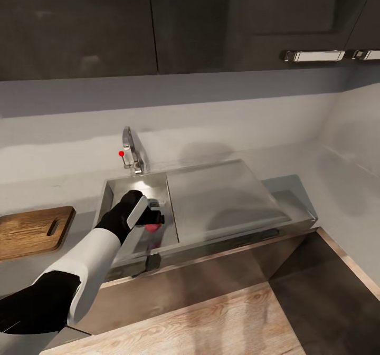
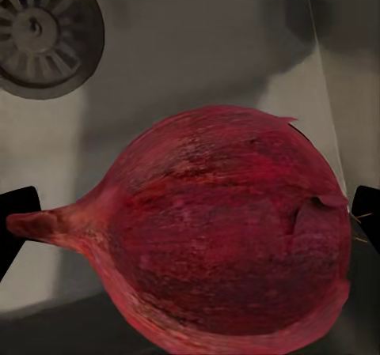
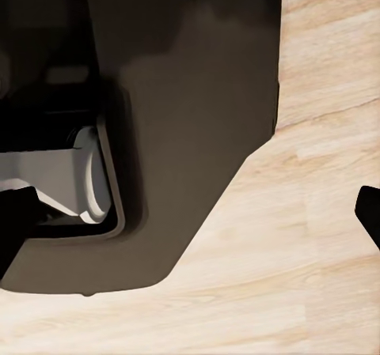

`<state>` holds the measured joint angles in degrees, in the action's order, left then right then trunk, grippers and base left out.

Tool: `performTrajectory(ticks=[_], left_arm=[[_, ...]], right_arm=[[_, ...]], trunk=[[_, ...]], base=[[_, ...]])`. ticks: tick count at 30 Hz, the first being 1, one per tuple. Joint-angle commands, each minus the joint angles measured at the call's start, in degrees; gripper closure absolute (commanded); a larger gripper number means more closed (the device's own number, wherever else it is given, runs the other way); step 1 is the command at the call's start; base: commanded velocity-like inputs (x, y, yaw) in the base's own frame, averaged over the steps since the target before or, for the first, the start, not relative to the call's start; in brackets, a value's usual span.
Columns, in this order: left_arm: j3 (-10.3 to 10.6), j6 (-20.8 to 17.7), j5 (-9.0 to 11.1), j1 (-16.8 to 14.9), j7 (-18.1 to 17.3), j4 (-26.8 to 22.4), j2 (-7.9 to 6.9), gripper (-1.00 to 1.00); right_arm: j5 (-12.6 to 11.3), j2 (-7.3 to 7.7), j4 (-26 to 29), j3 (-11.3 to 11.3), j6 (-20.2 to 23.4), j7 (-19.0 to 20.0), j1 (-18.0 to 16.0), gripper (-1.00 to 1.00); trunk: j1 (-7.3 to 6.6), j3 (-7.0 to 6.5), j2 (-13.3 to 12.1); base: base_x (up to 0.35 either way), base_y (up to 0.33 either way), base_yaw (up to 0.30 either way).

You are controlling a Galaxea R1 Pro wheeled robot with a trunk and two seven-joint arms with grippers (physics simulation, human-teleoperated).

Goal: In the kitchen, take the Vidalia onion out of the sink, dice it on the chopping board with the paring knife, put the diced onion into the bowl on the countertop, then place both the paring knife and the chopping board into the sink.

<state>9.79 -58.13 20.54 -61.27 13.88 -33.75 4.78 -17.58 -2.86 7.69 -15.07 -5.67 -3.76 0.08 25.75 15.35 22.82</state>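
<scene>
One dark red papery-skinned onion (image 2: 229, 236) sits low in the rectangular grey steel sink (image 1: 119, 189), near its front wall, round drain (image 2: 43, 35) well apart. Left gripper (image 1: 154, 219) spread wide, black fingertips (image 2: 17, 213) flanking the onion; contact unclear. Right gripper (image 3: 190, 217) wide apart over light wood floor (image 3: 317, 213). Brown wooden chopping board (image 1: 31, 231) on glossy grey countertop (image 1: 338, 197), left of the sink.

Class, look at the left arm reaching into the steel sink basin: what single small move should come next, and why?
Probably close the left gripper on the dark red papery onion. In the left wrist view its two black fingertips stand wide apart on either side of the onion, which lies in the grey steel sink basin near the round drain. It looks bracketed, not yet gripped.
</scene>
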Motion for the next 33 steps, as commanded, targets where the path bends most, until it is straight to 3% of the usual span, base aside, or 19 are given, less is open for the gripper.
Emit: performTrajectory(ticks=[1,7,19,26,29,33], left_arm=[[0.2,-0.1,0.6,0.0,0.5,-0.1,-0.08,1.0],[0.1,-0.1,0.6,-0.1,0.5,-0.2,-0.94,1.0],[0.1,-0.2,0.6,-0.1,0.5,-4.8,-1.69,1.0],[-0.2,-0.1,0.5,0.0,0.5,-14.4,-3.15,1.0],[-0.2,-0.1,0.5,0.0,0.6,-20.9,-4.14,1.0],[-0.2,-0.1,0.5,0.0,0.6,-23.6,-4.9,1.0]], right_arm=[[-0.5,-0.01,0.1,-0.5,-0.2,-0.3,0.0,-1.0],[-0.5,-0.04,0.1,-0.5,-0.3,-0.3,0.0,-1.0],[-0.6,-0.04,0.1,-0.5,-0.3,-0.3,0.0,-1.0],[-0.6,-0.04,0.1,-0.5,-0.4,-0.2,0.0,-1.0],[-0.6,-0.02,0.1,-0.5,-0.4,-0.2,0.0,-1.0],[-0.6,0.03,0.1,-0.5,-0.4,-0.2,0.0,-1.0]], trunk=[[0.03,0.08,0.1],[0.03,-0.29,0.1],[0.03,-1.35,0.1],[0.03,-1.99,0.1],[0.03,-2.26,0.1],[0.03,-2.62,0.1]], base=[[0.0,0.0,0.0],[-0.067,0.0,0.0],[-0.314,0.0,0.0],[-0.24,0.0,0.0],[-0.025,0.0,0.0],[-0.006,0.0,0.0]])
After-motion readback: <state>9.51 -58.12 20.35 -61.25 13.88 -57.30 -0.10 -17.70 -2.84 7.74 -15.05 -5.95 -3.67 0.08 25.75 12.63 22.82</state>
